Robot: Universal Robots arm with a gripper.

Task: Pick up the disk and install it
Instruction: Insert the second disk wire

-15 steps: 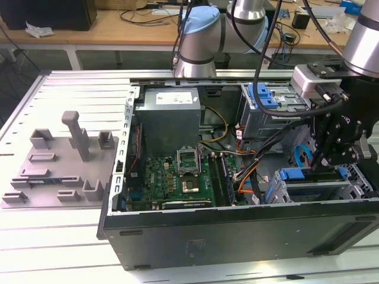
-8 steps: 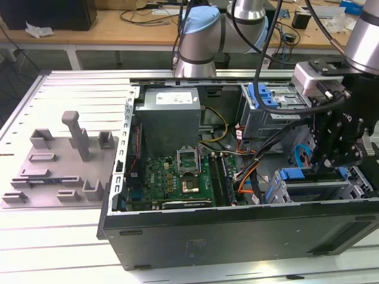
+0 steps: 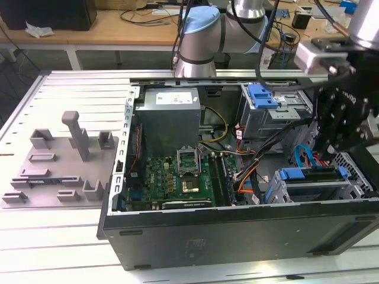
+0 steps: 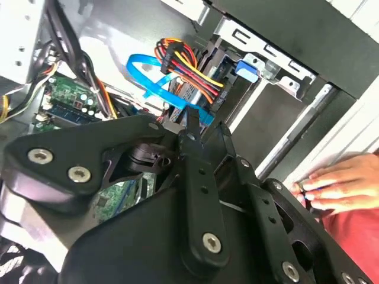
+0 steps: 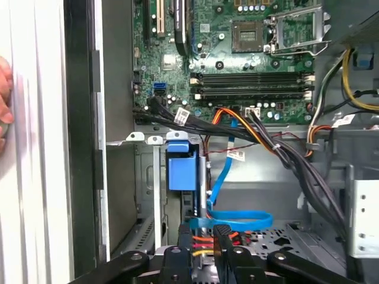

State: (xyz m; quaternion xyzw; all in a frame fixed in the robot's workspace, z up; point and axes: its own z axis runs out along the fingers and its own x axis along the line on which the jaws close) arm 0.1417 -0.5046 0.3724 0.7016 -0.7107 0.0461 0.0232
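- Fingers (image 5: 185,236) of the black two-finger gripper (image 5: 204,234): a narrow gap apart, nothing pinched. Red and yellow wires show through the gap in the first wrist view.
- Writing: white label on the grey metal power supply box (image 3: 172,118) and small white tags on the black cable bundle (image 5: 278,151). The print is too small to tell.
- Open black computer tower case (image 3: 237,231) lies on its side on the slatted aluminium table (image 3: 59,89). Green motherboard (image 3: 177,177) exposed.
- Room: drive cage walls, the looped flat blue data cable (image 5: 237,220) and orange-red wiring crowd close around the fingertips. The case rim runs just beside the cage.
- The disk, a silver-grey hard drive in a blue plastic carrier (image 3: 311,189), sits in the lower drive cage at the exterior view's right. Its blue end (image 5: 180,171) lies just beyond the fingertips, not touching them.
- In the exterior view the gripper (image 3: 331,148) hangs above the disk, apart from it.
- Smaller ribbed blue plastic bracket (image 3: 262,96) rests on the upper cage.
- Grey plastic fixture tray with upright posts (image 3: 53,171) lies well apart, at the exterior view's left.
- A person's hand (image 4: 340,183) rests on the table beside the case.
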